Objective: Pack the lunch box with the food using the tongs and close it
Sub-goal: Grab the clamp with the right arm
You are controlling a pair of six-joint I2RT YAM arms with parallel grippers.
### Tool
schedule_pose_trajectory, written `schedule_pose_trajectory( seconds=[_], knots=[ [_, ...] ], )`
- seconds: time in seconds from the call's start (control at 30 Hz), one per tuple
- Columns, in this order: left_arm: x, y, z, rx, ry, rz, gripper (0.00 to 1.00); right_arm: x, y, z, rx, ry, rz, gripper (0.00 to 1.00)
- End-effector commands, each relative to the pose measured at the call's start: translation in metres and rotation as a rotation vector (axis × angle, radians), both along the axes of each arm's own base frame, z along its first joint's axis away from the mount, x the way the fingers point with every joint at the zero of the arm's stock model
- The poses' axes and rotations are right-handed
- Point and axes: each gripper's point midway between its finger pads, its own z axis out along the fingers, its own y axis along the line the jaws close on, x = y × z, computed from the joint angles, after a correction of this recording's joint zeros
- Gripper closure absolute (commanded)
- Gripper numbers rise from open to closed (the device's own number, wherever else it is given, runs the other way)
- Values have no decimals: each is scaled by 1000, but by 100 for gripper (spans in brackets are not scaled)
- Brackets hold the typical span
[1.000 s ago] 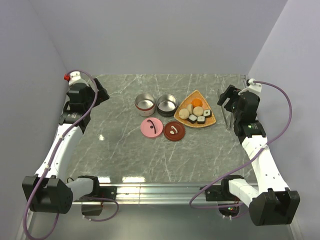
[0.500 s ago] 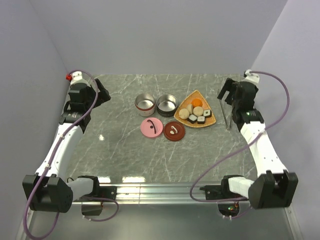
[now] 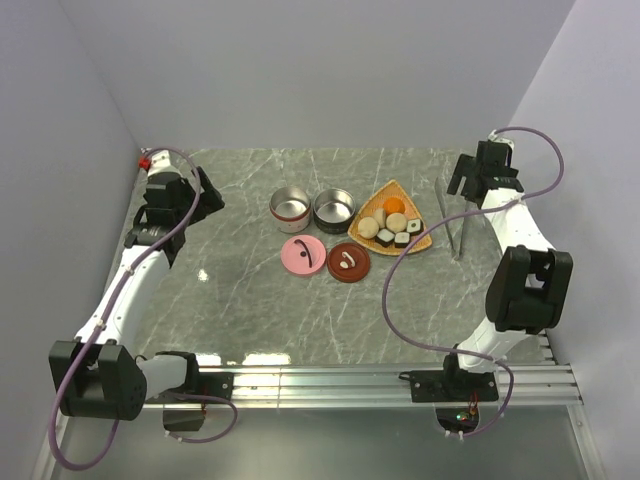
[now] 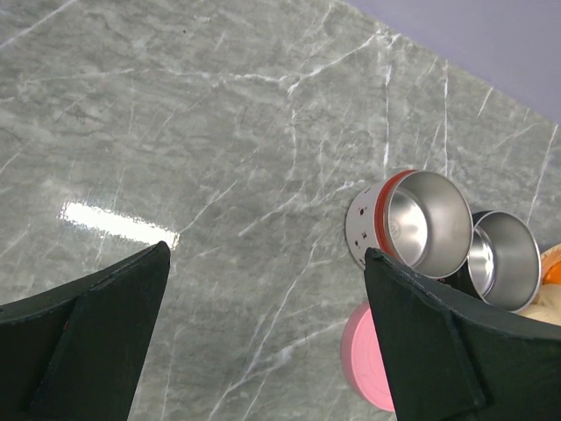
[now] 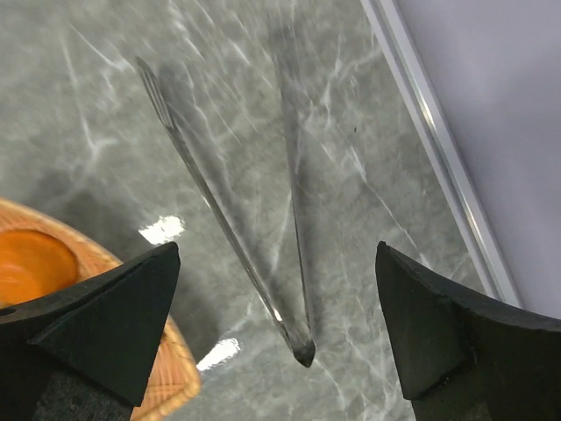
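Note:
The tongs [image 5: 230, 232] lie flat on the marble right of the tray, their joined end [image 3: 458, 254] nearest me. My right gripper [image 5: 277, 250] hangs open above them, with nothing between its fingers; in the top view the right gripper [image 3: 468, 180] sits over their far ends. The food [image 3: 393, 222], cream balls, an orange ball [image 5: 31, 263] and sushi rolls, fills the orange woven tray [image 3: 396, 190]. The lunch box is two open steel tins [image 3: 289, 207] [image 3: 334, 209]. My left gripper [image 3: 192, 195] is open and empty over bare table at far left, the tins off to the right of its fingers [image 4: 105, 333].
A pink lid [image 3: 303, 255] and a dark red lid [image 3: 349, 262] lie in front of the tins. A metal rail [image 5: 438, 149] edges the table just right of the tongs, with the wall behind it. The right arm's cable [image 3: 400, 290] loops over the table.
The right arm has swung back and folded, bringing its gripper over the tongs, and its jaws have spread wider. The left gripper has shifted slightly.

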Motion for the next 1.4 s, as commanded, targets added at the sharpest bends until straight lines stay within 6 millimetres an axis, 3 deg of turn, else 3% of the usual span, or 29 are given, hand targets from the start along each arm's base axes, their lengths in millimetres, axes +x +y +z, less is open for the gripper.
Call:
schedule_pose_trajectory(
  seconds=[0.0,0.2,0.4,0.93,1.07,1.37],
  knots=[
    [3,-1,14,-1,-57,-1,0,-9,-2,-4,-17,45,23,0],
    [10,-5,13,-2,-61,-28,1,-34,13,-49,48,153,80,0],
    [16,-10,6,2,-56,-60,0,-42,19,-72,72,193,98,0],
    [14,-11,15,16,-95,-82,1,-28,9,-111,65,275,48,6],
    [13,-12,11,7,-85,-81,0,-28,8,-125,71,303,35,11],
    [9,-13,14,-13,-100,-76,0,-30,5,-132,53,294,25,19]
  ],
)
